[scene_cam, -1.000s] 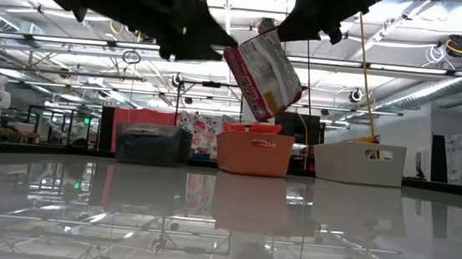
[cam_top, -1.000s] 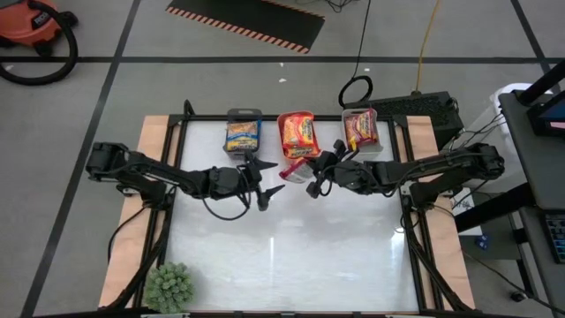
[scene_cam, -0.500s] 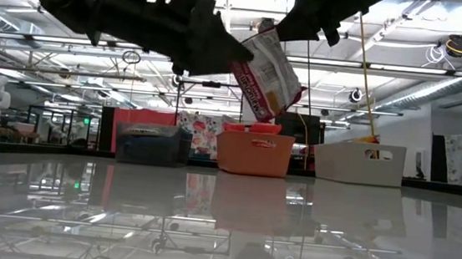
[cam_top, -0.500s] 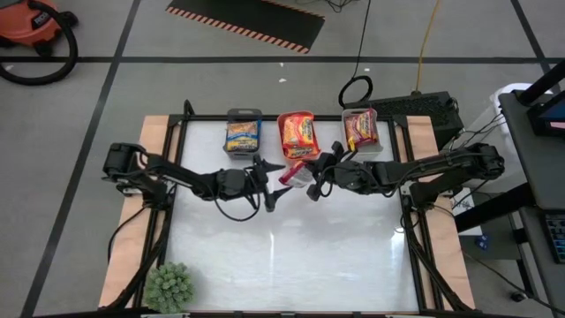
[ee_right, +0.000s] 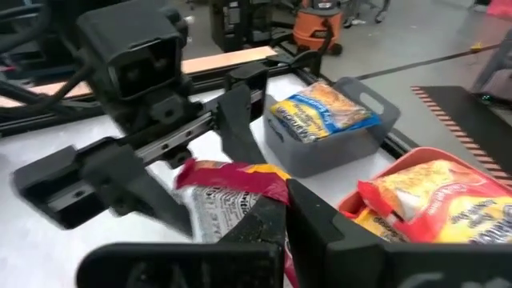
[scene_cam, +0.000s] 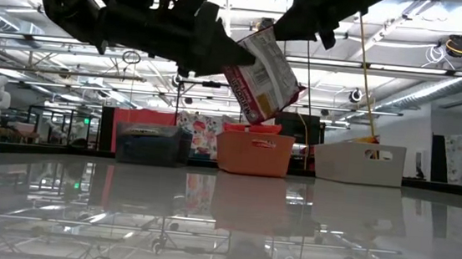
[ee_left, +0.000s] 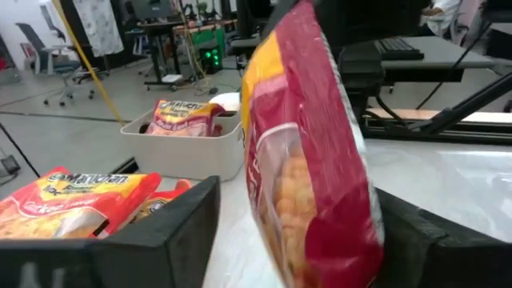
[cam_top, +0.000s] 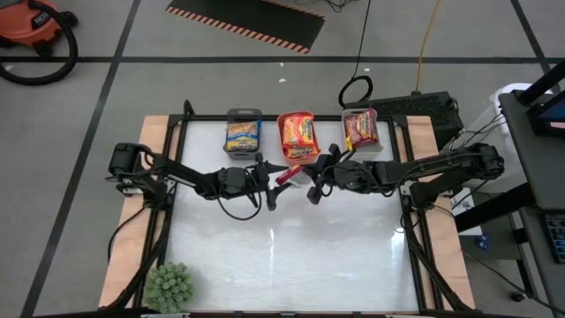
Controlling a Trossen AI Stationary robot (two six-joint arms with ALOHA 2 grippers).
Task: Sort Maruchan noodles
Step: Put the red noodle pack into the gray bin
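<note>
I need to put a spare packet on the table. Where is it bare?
Bare: the white tabletop from both arms forward to the green spiky plant at the left near corner. Crowded: the far edge, with three packet-filled bins and the held red-silver packet.

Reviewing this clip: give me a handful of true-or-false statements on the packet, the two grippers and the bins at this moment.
1. The right gripper holds the red packet in the air. True.
2. The left gripper is far from that packet. False: its fingers sit on either side of it.
3. Three bins stand at the table's far edge. True.
4. The orange bin is empty. False: it holds orange-yellow packets.
5. The packet lies flat on the table. False: it hangs tilted above it.
</note>
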